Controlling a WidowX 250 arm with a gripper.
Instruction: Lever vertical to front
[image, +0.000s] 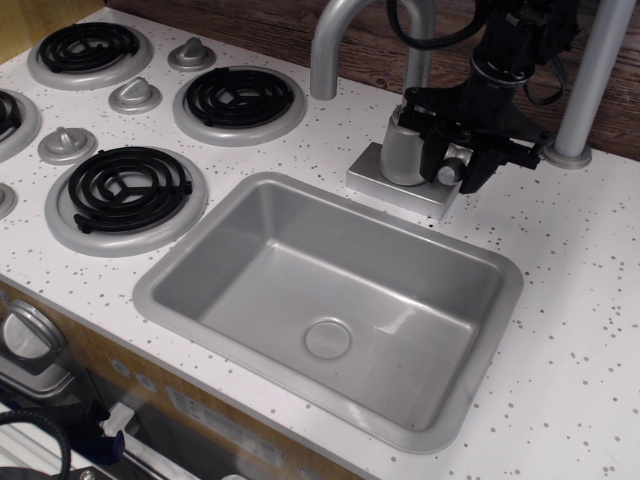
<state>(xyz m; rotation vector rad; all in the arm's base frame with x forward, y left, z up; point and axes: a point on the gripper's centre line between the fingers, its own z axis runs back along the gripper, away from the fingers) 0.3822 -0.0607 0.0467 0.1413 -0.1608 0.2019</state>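
Silver-grey lever (451, 170) pointing forward (round end showing), black end effector (454, 166) fingers straddling it, grip unclear

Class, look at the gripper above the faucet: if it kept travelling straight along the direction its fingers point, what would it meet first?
The gripper points downward with its fingers either side of the lever, so it would probably meet the lever first, then the faucet base plate just below. Depth is hard to judge from this single view.
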